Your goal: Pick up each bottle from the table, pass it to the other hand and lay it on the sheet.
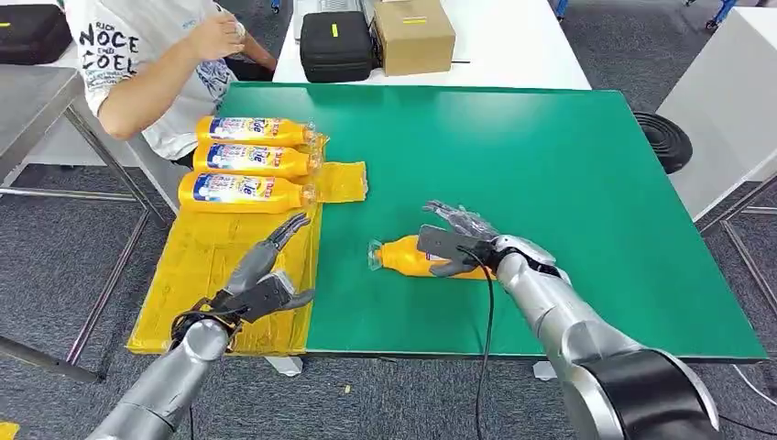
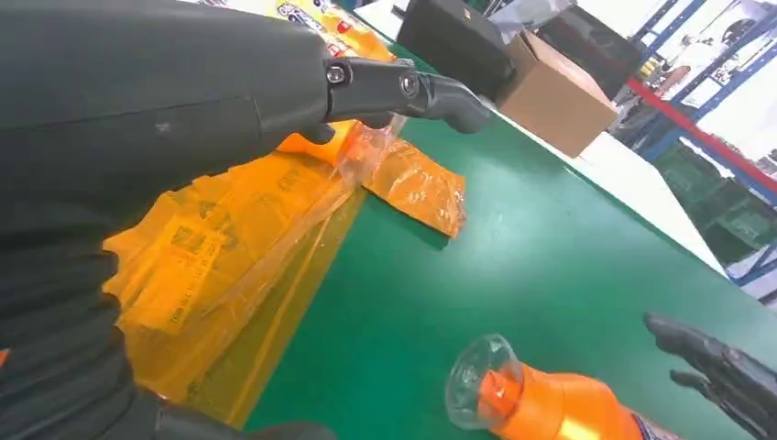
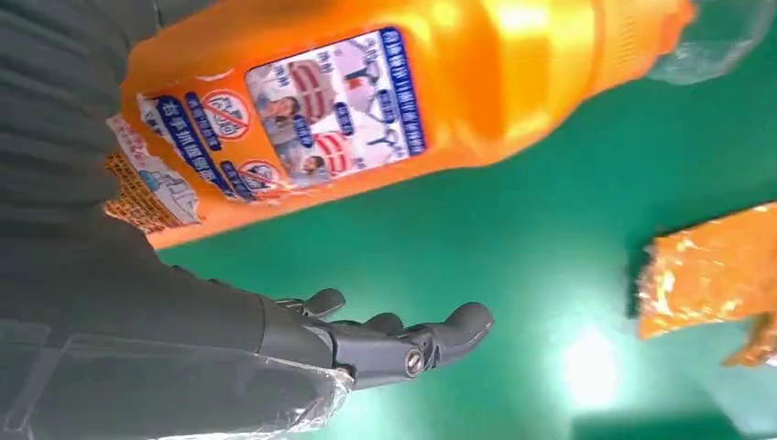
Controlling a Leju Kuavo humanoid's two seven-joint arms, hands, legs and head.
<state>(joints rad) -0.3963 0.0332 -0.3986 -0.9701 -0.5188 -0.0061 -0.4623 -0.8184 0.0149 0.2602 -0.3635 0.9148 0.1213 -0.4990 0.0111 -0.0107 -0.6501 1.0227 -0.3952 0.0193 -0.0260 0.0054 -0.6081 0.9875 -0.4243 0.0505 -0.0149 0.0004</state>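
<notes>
The green worktop [image 1: 550, 165] carries a yellow plastic sheet [image 1: 220, 266] along its left edge, with three orange bottles [image 1: 246, 160] already lying side by side at its far end, caps pointing right. A fourth orange bottle [image 1: 412, 257] lies on its side near the middle of the worktop's near edge, clear cap [image 1: 375, 255] pointing left toward the sheet. The right hand [image 1: 455, 240] sits over its body with fingers spread and not closed round it, so it has no firm hold yet. The left hand [image 1: 266, 280] hovers over the near part of the sheet, fingers apart and holding nothing. The bottle looks like stiff, glossy moulded plastic, probably full and fairly heavy, with a slick label; a grip across the broad labelled middle seems safest, leaving the neck free for the other hand. The right wrist view shows the printed label [image 3: 325, 105] close up, which the head view cannot resolve; the left wrist view shows the transparent cap [image 2: 480, 380] and the crinkled sheet [image 2: 238, 247].
</notes>
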